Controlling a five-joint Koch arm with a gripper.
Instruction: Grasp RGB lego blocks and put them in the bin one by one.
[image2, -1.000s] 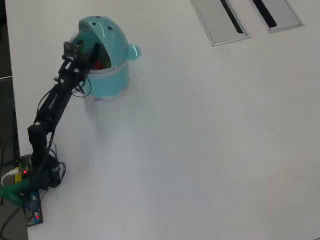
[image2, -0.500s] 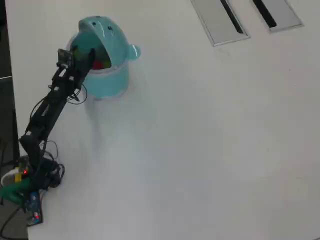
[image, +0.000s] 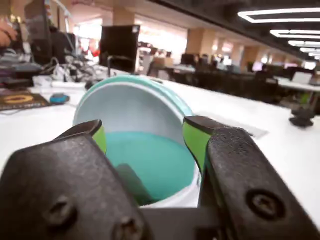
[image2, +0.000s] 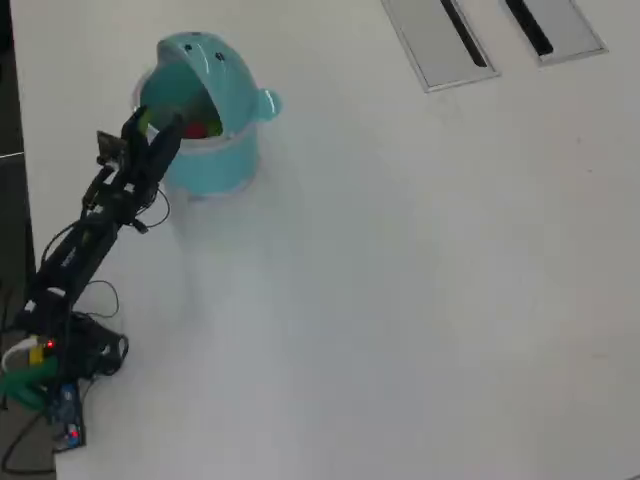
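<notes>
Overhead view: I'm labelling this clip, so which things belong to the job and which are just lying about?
Job:
- bin, lid open
- red block inside it
- gripper, open over the bin

Lying about:
- two grey slotted panels
- desk clutter in the wrist view

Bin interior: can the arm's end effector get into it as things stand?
Probably yes. The lid is swung open, and the end effector sits at the bin's rim with its jaws spread; nothing visible blocks the opening.

The gripper (image2: 160, 122) hangs over the bin (image2: 215, 165) (lid (image2: 205, 60) behind).
</notes>
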